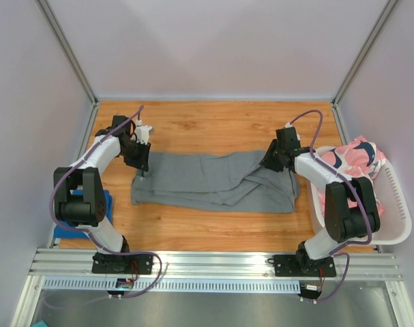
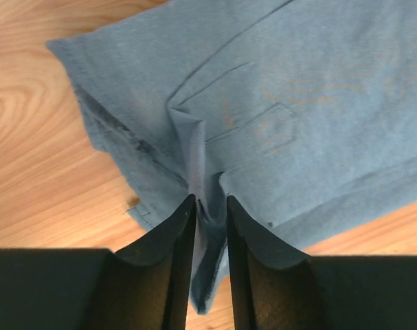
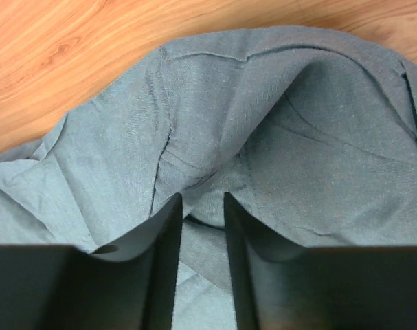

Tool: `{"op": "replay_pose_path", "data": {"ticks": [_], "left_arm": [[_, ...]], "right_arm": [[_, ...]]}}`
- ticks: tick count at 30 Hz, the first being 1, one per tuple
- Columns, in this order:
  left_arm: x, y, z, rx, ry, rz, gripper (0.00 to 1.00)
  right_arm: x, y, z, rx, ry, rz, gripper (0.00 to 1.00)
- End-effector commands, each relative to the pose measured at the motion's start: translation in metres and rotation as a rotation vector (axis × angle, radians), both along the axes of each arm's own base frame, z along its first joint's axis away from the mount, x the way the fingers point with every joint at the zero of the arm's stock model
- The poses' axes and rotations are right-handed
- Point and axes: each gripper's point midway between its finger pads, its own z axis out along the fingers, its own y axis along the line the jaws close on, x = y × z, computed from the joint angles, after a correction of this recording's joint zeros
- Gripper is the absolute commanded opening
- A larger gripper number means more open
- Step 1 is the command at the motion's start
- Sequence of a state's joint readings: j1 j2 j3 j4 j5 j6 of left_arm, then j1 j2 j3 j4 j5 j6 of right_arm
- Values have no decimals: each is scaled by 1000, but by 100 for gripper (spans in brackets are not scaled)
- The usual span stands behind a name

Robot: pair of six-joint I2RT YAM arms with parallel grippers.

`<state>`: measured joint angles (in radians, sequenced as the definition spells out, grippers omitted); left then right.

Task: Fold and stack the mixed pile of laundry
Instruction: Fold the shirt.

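So from overhead you get the whole layout: the grey trousers lie stretched flat across the middle of the wooden table. A pink patterned garment sits in the white basket on the right, and a bright blue cloth is tucked by the left arm's base.

The wrist cams show none of that, but they do show the jaws. The left gripper is down at the trousers' left end, near a back pocket. Its jaws are narrow, pinching a raised ridge of the grey cloth.

The right gripper is at the other end, jaws also narrow with cloth puckered into the gap. Can't tell if it's actually biting.

Both arms reach forward with elbows up and wrists angled down.
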<state>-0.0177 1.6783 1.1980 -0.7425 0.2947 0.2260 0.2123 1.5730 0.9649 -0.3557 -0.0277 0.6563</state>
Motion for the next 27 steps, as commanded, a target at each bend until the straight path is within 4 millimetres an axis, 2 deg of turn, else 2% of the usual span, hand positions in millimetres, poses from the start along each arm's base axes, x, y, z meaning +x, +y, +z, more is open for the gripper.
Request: {"op": "replay_pose_path", "data": {"ticks": [1,2,4,6,8,13,17,19,21,23,26,27], "left_arm": [[2,-17,31,-94,-79,-56,32],[2,-19,33,-107,-77,-57,36],[5,-15,32,-83,-64,-47,40],[3,-14,31,-79,-49,-52,43],[1,-21,35,-115,-49,-69,45],[-8,-50,51,-239,-21,-119,45],[-17,-73,43,-263,23,-184,49],[-15,-76,42,-270,34,-190,54],[-14,-76,44,-267,37,-191,57],[-8,-74,56,-254,-5,-200,59],[3,-61,75,-234,-76,-158,60],[10,-49,82,-220,-106,-120,61]], "right_arm": [[11,-3,23,-35,-60,20,35],[9,-3,25,-38,-58,22,41],[7,-3,35,-37,-72,25,45],[4,-3,41,-36,-81,28,46],[2,-12,52,-72,-105,4,47],[-5,-17,72,-90,-140,5,48],[-5,-16,79,-86,-151,7,48],[-4,-15,84,-81,-160,9,48],[-4,-15,90,-80,-169,10,49],[-5,-16,95,-87,-171,19,49],[-13,-24,98,-124,-139,9,49],[-16,-27,97,-140,-122,5,49]]}}
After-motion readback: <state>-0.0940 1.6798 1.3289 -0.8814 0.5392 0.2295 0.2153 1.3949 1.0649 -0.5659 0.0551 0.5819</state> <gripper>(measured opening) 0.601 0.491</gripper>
